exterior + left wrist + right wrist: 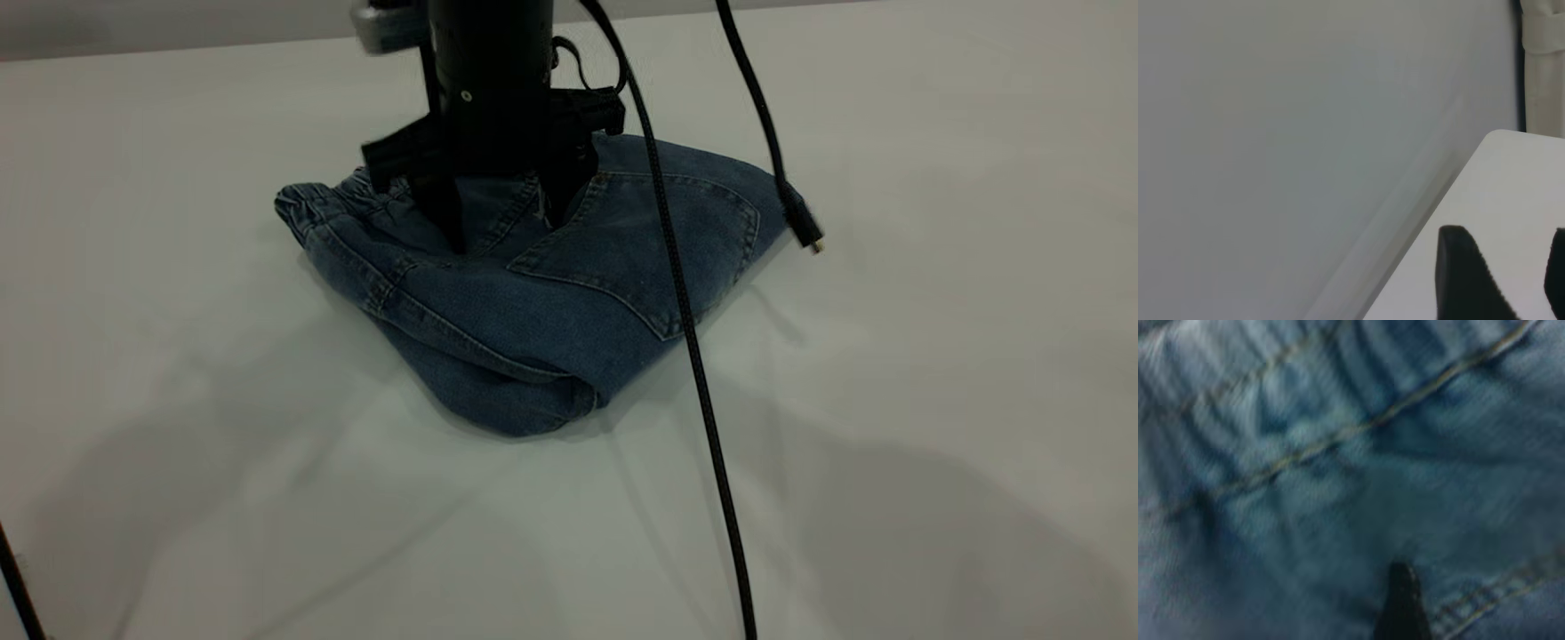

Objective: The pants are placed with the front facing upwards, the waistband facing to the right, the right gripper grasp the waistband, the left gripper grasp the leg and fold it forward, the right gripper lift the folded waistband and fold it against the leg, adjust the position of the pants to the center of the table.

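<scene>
wide bare table (933,444) surrounds folded pants (569,293); right gripper (502,227) fingers spread, pressing the denim.

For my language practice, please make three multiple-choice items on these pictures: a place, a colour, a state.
1. Where is the right end effector? A on the pants; B on bare tabletop; C raised high.
2. The pants' colour? A red; B blue; C white.
3. The pants are: A spread flat; B hanging; C folded.
Answers: 1A, its open fingers touch the denim; 2B, blue denim throughout; 3C, layers lie doubled on the table. The left end effector idles apart, open.
</scene>
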You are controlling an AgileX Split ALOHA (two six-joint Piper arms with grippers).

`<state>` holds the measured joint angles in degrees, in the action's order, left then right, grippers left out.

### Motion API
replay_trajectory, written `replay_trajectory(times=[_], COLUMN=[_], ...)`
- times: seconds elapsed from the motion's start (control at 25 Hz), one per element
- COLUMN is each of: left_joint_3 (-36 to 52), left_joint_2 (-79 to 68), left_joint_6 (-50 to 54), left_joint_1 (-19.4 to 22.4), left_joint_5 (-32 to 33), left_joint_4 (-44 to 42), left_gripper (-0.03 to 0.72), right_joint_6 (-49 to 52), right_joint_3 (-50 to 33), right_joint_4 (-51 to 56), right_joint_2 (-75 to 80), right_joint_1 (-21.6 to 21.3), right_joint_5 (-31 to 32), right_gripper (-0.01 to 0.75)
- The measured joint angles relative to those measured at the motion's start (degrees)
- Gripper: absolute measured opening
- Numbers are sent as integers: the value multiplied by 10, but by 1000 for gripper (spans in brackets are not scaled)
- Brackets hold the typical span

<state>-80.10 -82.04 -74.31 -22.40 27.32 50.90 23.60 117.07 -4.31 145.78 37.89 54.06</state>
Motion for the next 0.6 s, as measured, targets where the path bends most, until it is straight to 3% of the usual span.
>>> replay_trajectory(times=[0.6], left_joint_3=[0], left_joint_2=[0], left_joint_6=[1], left_joint_1=[0], left_joint_5=[-1], left_joint_4=[-1], left_gripper=[305], right_joint_6=[-216], right_joint_3=[0], right_joint_4=[4], right_joint_2=[-4], right_joint_1=[33], right_joint_5=[161], right_gripper=[474])
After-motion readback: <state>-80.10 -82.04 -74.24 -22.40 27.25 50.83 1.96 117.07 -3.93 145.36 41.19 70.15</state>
